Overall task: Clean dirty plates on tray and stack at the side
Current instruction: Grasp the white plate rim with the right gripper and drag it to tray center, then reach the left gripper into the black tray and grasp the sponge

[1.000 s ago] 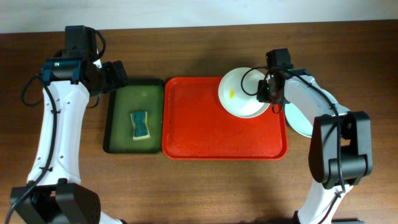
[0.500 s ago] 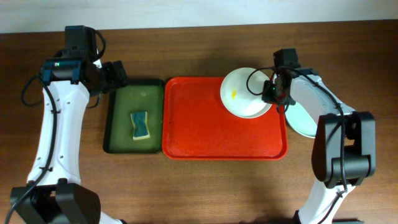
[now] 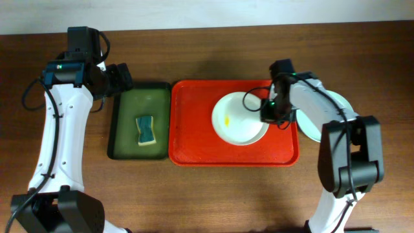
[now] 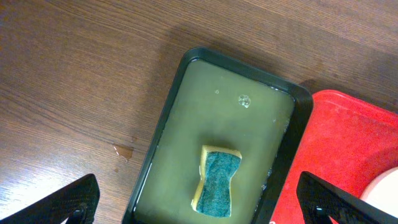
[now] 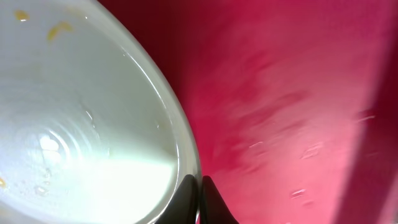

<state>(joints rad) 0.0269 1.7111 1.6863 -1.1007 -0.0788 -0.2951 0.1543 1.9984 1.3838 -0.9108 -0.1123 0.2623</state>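
The tray (image 3: 191, 129) lies open leftward; white plate (image 3: 236, 126) (right hand (image 3: 267, 113) at rim) blocks its right.

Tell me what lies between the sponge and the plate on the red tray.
In the overhead view, only the green tray's right rim and bare red tray floor separate sponge and plate.

The table (image 3: 207, 194) is dark brown wood with visible grain. The red tray (image 3: 194, 129) looks like smooth, glossy plastic, and the white plate (image 3: 242, 126) on it has a smooth sheen.
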